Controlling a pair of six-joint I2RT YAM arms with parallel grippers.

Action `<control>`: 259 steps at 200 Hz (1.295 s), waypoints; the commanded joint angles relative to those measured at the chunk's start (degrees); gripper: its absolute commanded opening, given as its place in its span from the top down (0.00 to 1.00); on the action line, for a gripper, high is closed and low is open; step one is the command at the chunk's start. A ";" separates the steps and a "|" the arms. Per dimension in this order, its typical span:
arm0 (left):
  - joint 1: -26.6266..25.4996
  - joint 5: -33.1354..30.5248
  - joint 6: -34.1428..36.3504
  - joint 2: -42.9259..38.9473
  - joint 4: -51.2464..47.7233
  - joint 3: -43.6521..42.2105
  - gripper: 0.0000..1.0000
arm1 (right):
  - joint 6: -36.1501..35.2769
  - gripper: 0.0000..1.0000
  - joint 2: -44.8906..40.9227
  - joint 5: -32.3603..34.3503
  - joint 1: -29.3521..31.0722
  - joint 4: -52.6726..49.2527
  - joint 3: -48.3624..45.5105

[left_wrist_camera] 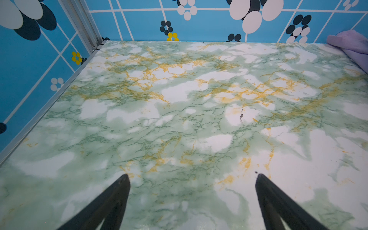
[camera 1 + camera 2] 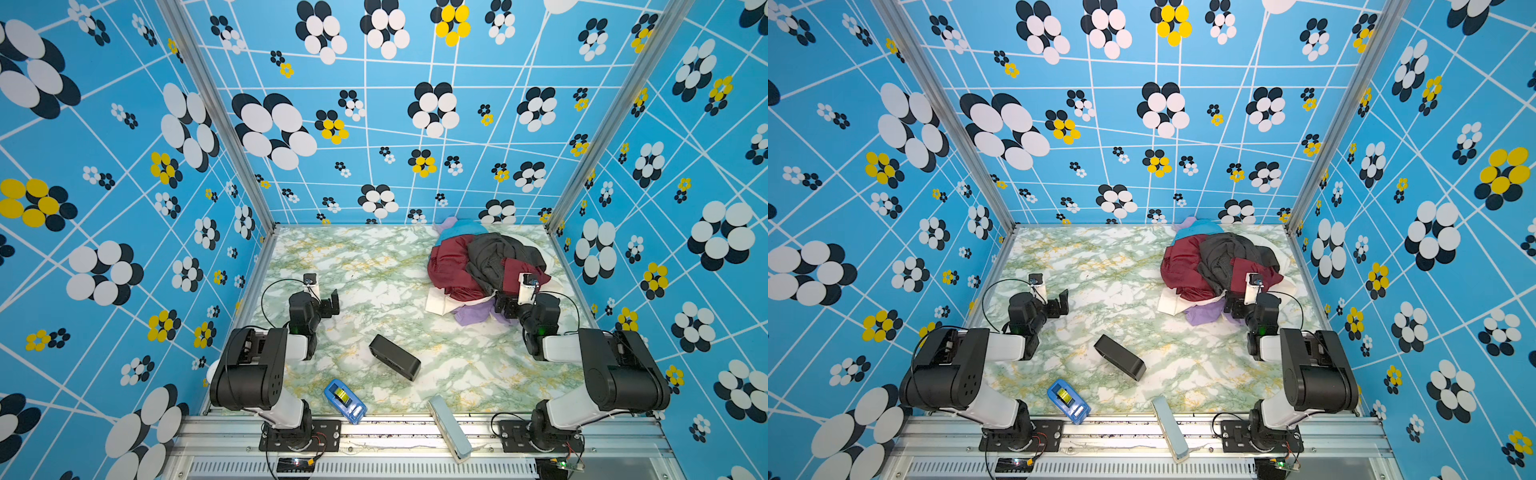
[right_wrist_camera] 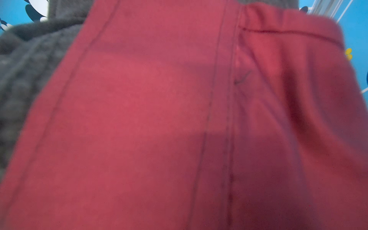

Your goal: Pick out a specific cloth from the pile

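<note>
Maroon cloth [image 3: 159, 119], smooth and seamed, lies crumpled under a nubbly charcoal garment [image 3: 23, 69]; left gripper [image 1: 192, 175] gapes empty, right gripper [image 2: 505, 305] spreads wide, empty, at the pile [image 2: 486, 270].

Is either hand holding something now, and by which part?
Nothing, it seems: left hand open over the table; right hand open beside the cloth, no grip visible.

place: robot lab cell | shown by: aluminium frame [image 2: 218, 116]; flower-print wall panels [image 2: 395, 83]; left arm [image 2: 249, 374] and right arm [image 2: 615, 374] bolted down

the maroon cloth [image 3: 159, 119] is smooth thin fabric; the charcoal garment [image 3: 23, 69] looks knitted and rough; the table [image 1: 179, 119] is glossy.
</note>
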 commanded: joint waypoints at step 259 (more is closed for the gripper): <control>-32.28 -21.91 -13.84 -39.26 -74.19 25.59 0.01 | 11.82 0.19 -23.69 17.37 23.00 -79.14 38.65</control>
